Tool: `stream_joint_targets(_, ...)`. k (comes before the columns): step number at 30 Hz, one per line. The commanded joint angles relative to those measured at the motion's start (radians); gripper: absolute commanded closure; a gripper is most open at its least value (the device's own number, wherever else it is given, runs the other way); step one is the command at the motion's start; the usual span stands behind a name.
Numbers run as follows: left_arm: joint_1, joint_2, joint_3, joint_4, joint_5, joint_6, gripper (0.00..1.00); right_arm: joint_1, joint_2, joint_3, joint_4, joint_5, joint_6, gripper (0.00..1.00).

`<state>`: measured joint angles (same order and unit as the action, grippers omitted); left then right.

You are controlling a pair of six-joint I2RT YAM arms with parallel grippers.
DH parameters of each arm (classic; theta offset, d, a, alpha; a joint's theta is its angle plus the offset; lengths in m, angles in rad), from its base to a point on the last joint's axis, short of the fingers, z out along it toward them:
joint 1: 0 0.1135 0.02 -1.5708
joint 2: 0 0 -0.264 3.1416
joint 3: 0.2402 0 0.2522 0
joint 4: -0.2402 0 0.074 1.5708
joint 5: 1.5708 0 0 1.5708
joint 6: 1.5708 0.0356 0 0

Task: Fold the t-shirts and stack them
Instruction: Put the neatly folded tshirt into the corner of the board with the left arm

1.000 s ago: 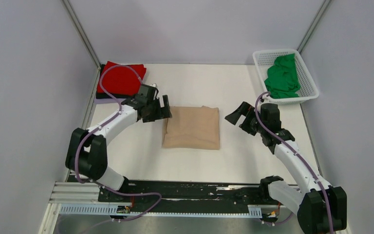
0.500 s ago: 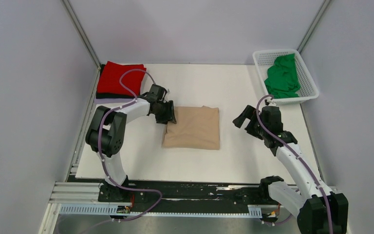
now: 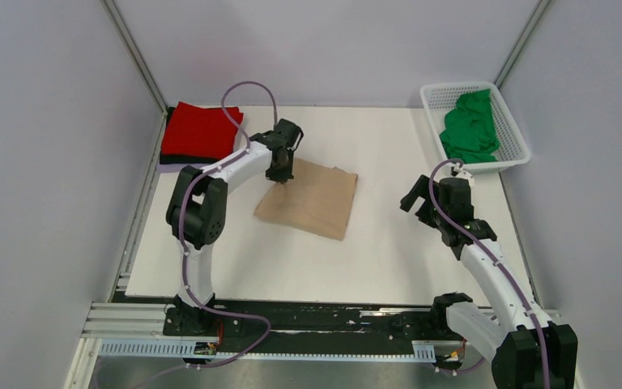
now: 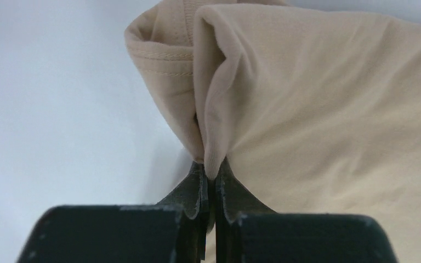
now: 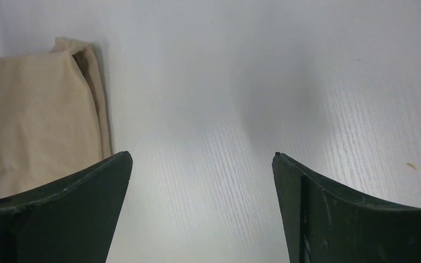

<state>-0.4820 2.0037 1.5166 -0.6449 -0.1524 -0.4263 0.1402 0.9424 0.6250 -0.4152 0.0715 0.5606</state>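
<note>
1. Left claw (image 4: pixel 211 183) is pinched tight on the tan shirt's (image 3: pixel 312 203) left edge; right claw (image 3: pixel 411 199) gapes wide, holding nothing.
2. It lies mid desk (image 3: pixel 389 267), trailing near-right from my left claw; the red shirt (image 3: pixel 202 130) sits at the far-left corner, nearer this arm.
3. A second ago the tan shirt lay square and that claw was open.

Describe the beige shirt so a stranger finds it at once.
On the white table, near the middle, lies a folded beige t-shirt, its left edge pinched by the left pincer. The red shirt sits at the far left corner and the green one in a basket; only this is tan.
</note>
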Motion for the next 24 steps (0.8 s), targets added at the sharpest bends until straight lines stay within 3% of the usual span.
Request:
stream_joint_targets(1, 0.021, 0.006, 0.194, -0.091, -0.392, 0.173, 1.0, -0.004, -0.016, 0.001, 0.012, 0.05, -0.026, 0.0)
stream_joint_targets(6, 0.078, 0.003, 0.31, -0.04, -0.553, 0.373, 1.0, -0.007, -0.012, -0.009, 0.009, 0.063, -0.025, 0.0)
stream_joint_targets(18, 0.193, -0.044, 0.492, 0.111, -0.631, 0.718, 1.0, -0.021, 0.034, -0.001, 0.01, 0.06, -0.034, 0.0)
stream_joint_targets(24, 0.231, -0.053, 0.569, 0.122, -0.626, 0.755, 1.0, -0.026, 0.05, 0.007, 0.008, 0.053, -0.036, 0.0)
